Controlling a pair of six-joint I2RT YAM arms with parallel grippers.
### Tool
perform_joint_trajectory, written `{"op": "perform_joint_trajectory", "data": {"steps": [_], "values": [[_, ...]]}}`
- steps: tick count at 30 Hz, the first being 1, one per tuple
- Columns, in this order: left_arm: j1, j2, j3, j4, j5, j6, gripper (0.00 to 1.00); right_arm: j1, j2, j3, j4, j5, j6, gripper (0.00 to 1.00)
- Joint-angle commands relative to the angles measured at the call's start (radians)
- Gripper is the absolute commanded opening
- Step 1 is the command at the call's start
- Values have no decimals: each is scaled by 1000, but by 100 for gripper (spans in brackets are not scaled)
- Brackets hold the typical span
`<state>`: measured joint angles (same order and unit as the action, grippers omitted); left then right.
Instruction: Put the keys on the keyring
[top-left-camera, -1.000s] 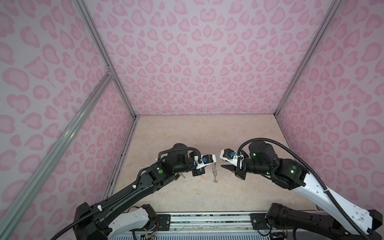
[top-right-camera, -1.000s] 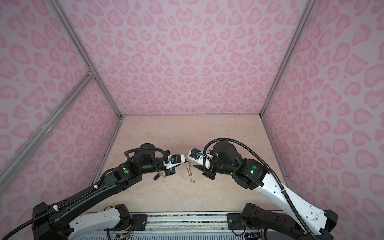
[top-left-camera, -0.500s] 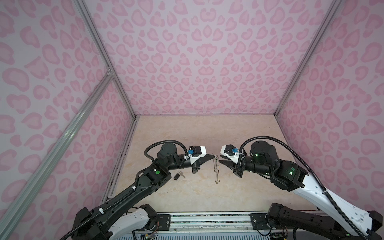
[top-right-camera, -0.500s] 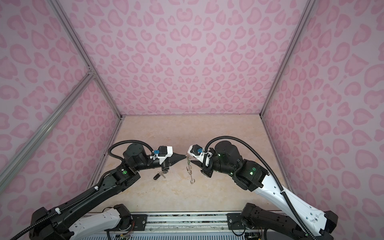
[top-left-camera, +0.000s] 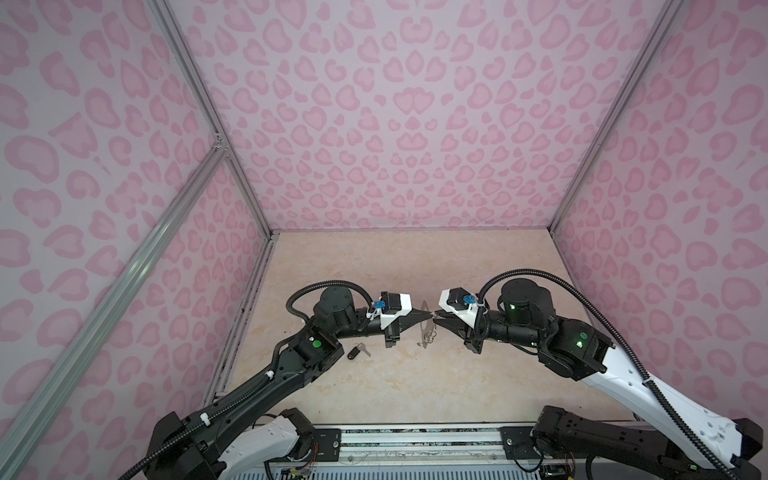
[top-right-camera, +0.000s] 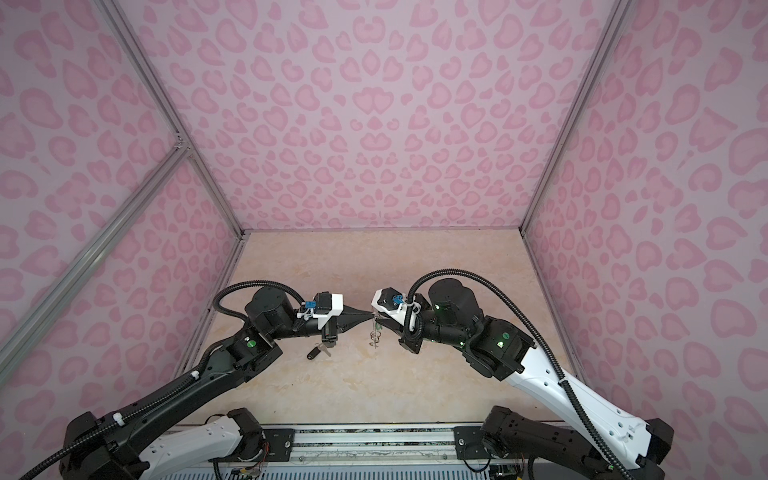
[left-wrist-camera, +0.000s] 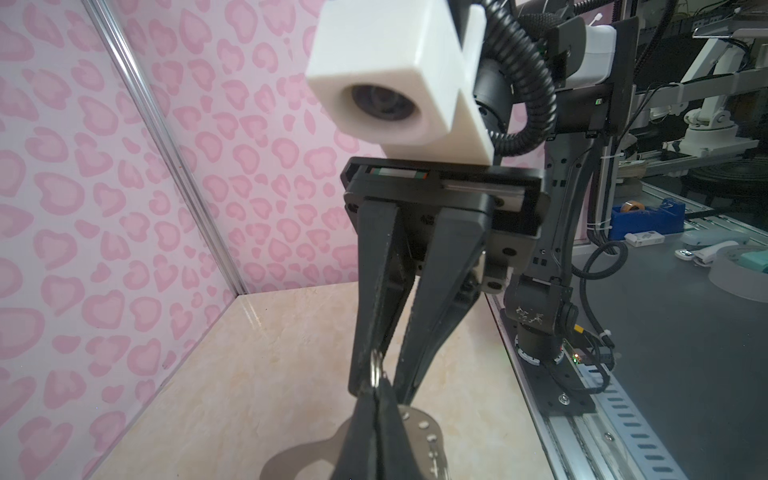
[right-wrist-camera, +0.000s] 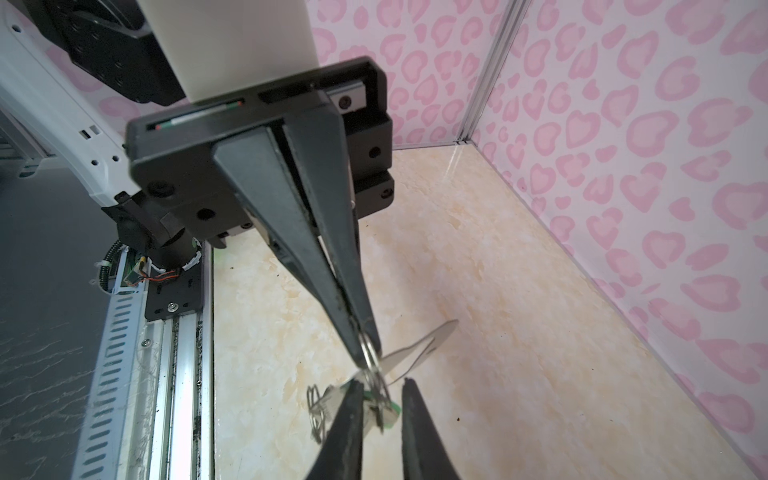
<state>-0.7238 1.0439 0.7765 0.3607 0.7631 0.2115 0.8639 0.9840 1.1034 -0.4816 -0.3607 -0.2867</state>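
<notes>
— What lay furthest left?
— The black-tagged key (top-left-camera: 358, 352), flat on the table (top-left-camera: 374, 266), near my left arm and apart from everything else.

— And your left gripper?
— My left gripper (top-left-camera: 420, 319) was pinched fully shut on one small wire ring (right-wrist-camera: 367, 350) of the keyring (right-wrist-camera: 419, 345). The grey plate hung on edge from that ring, between my two grippers, with its other rings dangling below. Whether its lower end touched the table, I could not tell.

— The second key?
— The green-tagged key (right-wrist-camera: 386, 410) sat right at that cluster of rings, between the fingers of my right gripper (right-wrist-camera: 380, 384).

— Was the right one gripping it?
— Its jaws stood narrowly apart. The green tag lay against one finger, and a gap showed before the other. Its tips came almost nose to nose with those of my left gripper.
</notes>
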Motion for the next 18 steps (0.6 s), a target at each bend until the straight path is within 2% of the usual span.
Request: {"op": "perform_joint_trajectory", "data": {"steps": [1,18], "values": [[2,-5,3,14,16,12,3,1,2,8,-12,-37,-21,19],[2,-1,30,-68,54,81,3,-1,-19,-34,44,-71,5,13]]}}
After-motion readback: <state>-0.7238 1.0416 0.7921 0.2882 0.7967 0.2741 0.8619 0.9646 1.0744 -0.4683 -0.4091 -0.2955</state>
